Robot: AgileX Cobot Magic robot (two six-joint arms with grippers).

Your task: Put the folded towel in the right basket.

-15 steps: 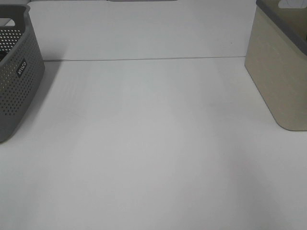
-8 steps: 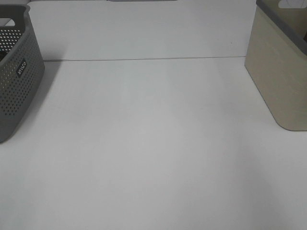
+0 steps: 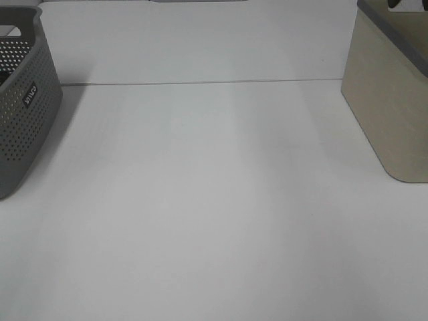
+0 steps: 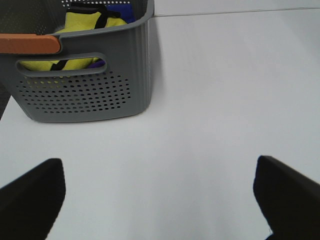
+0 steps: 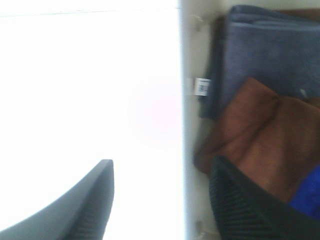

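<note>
The right basket (image 3: 388,100) is beige with a grey rim and stands at the table's right edge. In the right wrist view its white wall (image 5: 183,125) runs down the middle. Inside lie a folded grey-blue towel (image 5: 270,55), a brown towel (image 5: 260,135) and a bit of blue cloth (image 5: 307,197). My right gripper (image 5: 160,200) is open and empty over the basket's wall, one finger inside and one outside. My left gripper (image 4: 160,200) is open and empty above the table, in front of the left basket (image 4: 85,95). Neither gripper shows clearly in the high view.
The grey perforated left basket (image 3: 20,100) stands at the table's left edge. It holds yellow cloth (image 4: 85,22) and a blue piece, with an orange bar (image 4: 27,43) on its rim. The white table (image 3: 214,200) lies between the baskets.
In the high view a small dark shape now shows over the right basket's opening at the top right corner. Nothing else has moved.
</note>
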